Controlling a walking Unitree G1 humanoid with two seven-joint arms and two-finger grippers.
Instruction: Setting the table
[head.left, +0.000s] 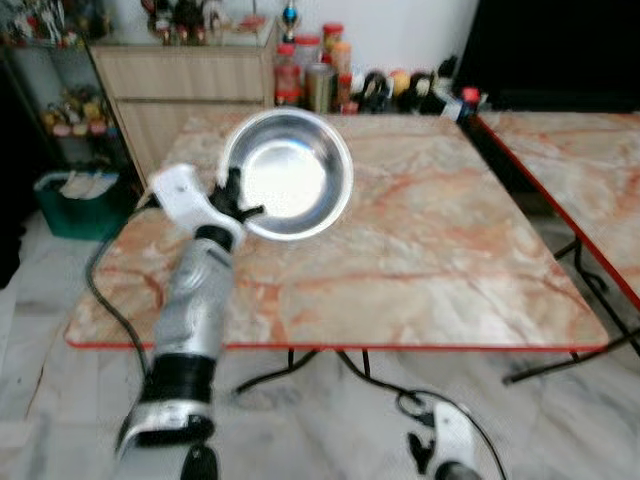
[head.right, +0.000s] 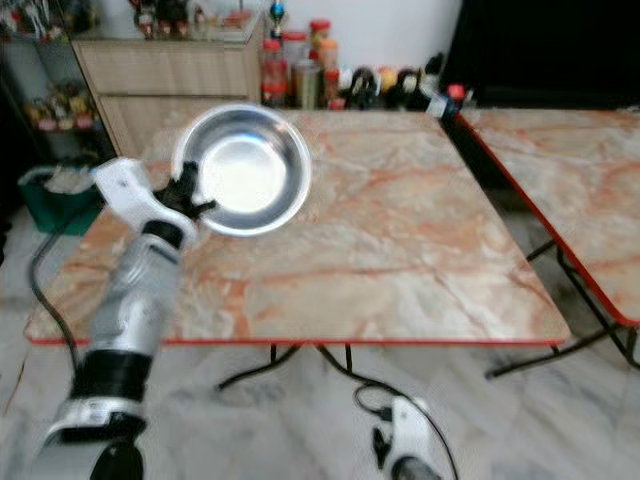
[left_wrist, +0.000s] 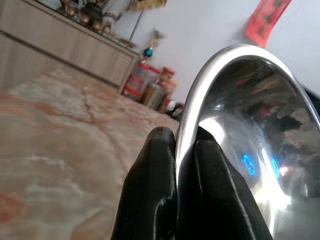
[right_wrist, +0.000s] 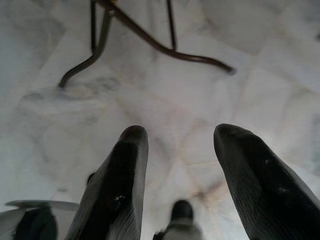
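A: Since it takes up most of the head views, start with the surface?
B: Yes. Marble-pattern top, red edge, dark metal legs on a pale tiled floor. Second similar table to the robot's right, with a gap between them.
A: Behind it?
B: Wooden cabinet by the wall, with bottles and jars standing in a row behind the surface's far edge. Green basket on the floor at far left.
A: The task item?
B: Steel bowl, tilted, held above the far-left part of the surface.
A: Held how?
B: Left gripper pinches the bowl's rim, one black finger on each side of the metal.
A: Right gripper?
B: Hangs low over the floor, fingers spread apart, nothing between them.
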